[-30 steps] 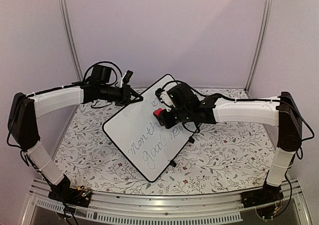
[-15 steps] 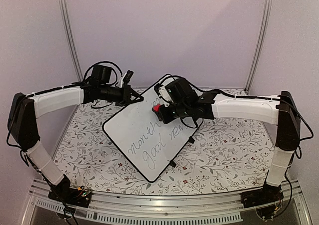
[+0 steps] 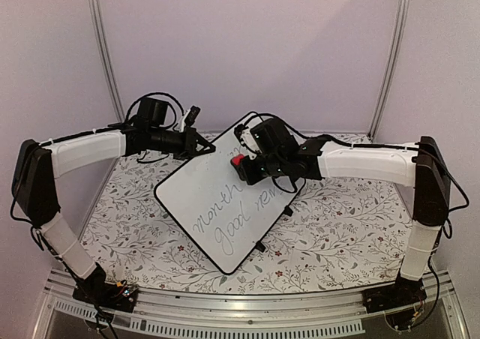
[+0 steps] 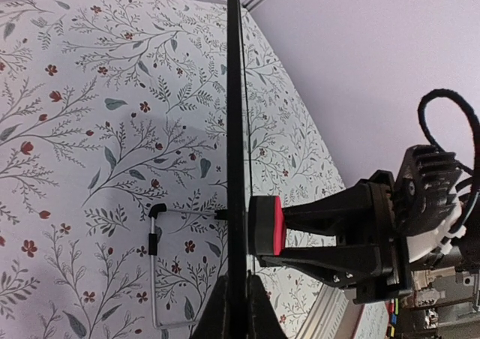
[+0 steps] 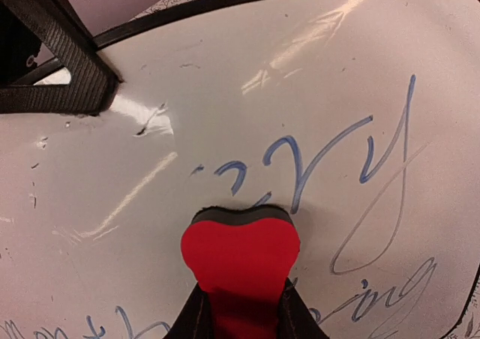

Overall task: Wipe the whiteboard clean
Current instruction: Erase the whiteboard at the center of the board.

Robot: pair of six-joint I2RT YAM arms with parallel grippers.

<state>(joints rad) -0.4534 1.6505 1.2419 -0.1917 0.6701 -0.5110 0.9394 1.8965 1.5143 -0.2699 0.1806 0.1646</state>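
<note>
The whiteboard [image 3: 214, 204] stands tilted on the flowered table, with grey-blue handwriting across it. My left gripper [image 3: 204, 148] is shut on its upper left edge; in the left wrist view the board shows edge-on as a black line [image 4: 235, 129] between my left gripper's [image 4: 235, 309] jaws. My right gripper [image 3: 247, 166] is shut on a red eraser [image 3: 238, 161] with a dark felt face, pressed against the board's upper part. In the right wrist view the eraser [image 5: 240, 249] sits just below blue strokes on the whiteboard [image 5: 315, 61], held by my right gripper [image 5: 240, 313].
A wire stand [image 4: 154, 271] props the board from behind. The flowered tablecloth [image 3: 337, 226] covers the table. Pale walls and two metal posts [image 3: 390, 54] close in the back. The left gripper's black finger [image 5: 64, 61] shows midway along the board's upper left edge.
My right gripper has slid the eraser up the board toward its far edge, over the top line of writing. The left arm and the board have not moved.
</note>
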